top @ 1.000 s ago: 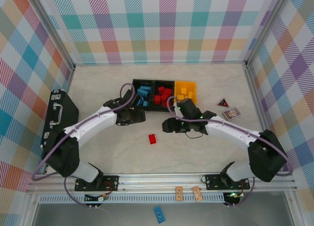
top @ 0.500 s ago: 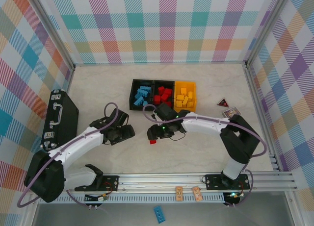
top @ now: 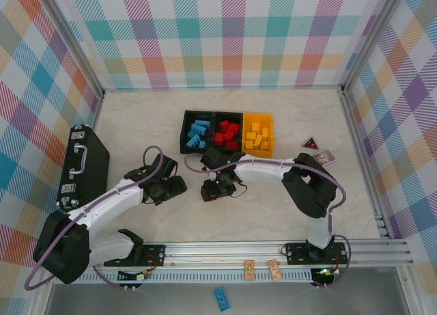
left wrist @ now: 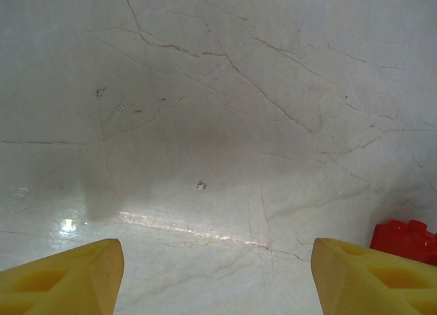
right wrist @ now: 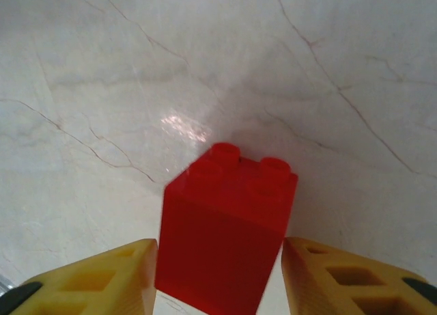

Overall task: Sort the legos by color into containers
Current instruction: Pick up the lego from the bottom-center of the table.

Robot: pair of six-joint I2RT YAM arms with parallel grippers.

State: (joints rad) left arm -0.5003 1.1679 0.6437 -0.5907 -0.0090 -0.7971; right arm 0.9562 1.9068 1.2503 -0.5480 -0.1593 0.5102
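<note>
Red brick (right wrist: 225,233) sits on the white table (right wrist: 102,89), snug between the jaws of the right gripper (right wrist: 217,260); whether they clamp it, I cannot tell. Left gripper (left wrist: 217,267) gapes empty nearby.

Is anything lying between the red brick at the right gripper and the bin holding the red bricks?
Nothing visible does. The red brick sits inside the right gripper, and bare table shows between it and the middle bin.
</note>
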